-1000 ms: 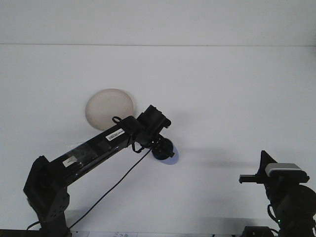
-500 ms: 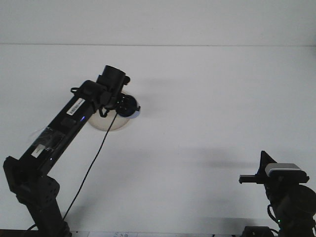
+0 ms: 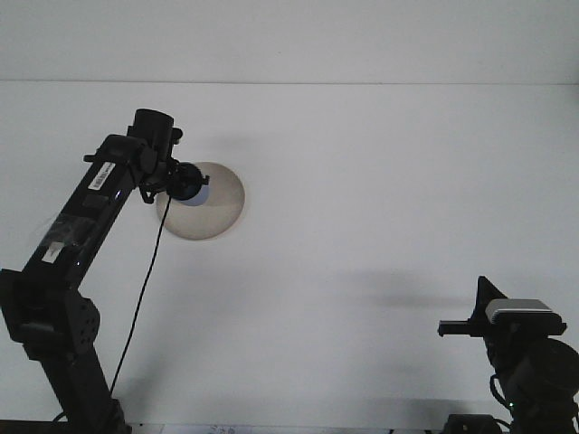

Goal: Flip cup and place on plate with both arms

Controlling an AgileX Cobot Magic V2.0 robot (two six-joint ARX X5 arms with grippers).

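White tabletop (image 3: 380, 181) fills nearly all of my front view, plain and evenly lit. On its left part lies the round beige plate (image 3: 217, 212), flat. My left arm (image 3: 86, 212) reaches up from the lower left corner, and its left claw (image 3: 185, 183) hangs over the plate's left portion. At its tip I see a pale bluish patch that I take for the cup (image 3: 197, 191), over the plate's left half; I cannot tell whether it touches the plate or how it is turned. How far the left claw is open I cannot tell, since its black body hides the fingers. A black cable (image 3: 145, 289) droops from the wrist along the arm. My right claw (image 3: 457, 327) sits low at the lower right, well apart from the plate, and I cannot tell its opening either.
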